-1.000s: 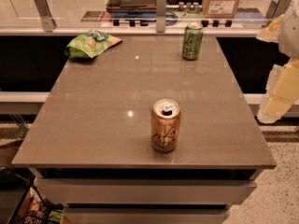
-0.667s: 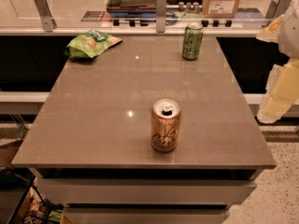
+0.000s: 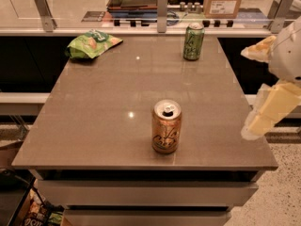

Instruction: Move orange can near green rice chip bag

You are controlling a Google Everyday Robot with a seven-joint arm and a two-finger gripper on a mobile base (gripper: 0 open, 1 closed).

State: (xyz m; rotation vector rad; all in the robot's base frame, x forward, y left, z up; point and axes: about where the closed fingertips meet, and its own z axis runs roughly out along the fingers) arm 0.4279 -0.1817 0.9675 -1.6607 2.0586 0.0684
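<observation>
The orange can (image 3: 166,127) stood upright near the front edge of the grey table (image 3: 94,126), a little right of centre, its silver top showing an opened tab hole. Its standing alone there left it easy to approach from the side. The green rice chip bag (image 3: 92,44) lay flat at the far left corner, well apart from the can, so the whole move across the table was not yet done. A green can (image 3: 193,42) stood upright at the far edge, right of centre, away from a straight path between the two. The gripper (image 3: 249,91) hung off the table's right side, its pale yellow fingers (image 3: 270,109) spread wide with nothing between them, apparently ready to reach in. The orange can bore dark cursive lettering and the green can a similar script, neither surely readable. The bag's print was illegible.
</observation>
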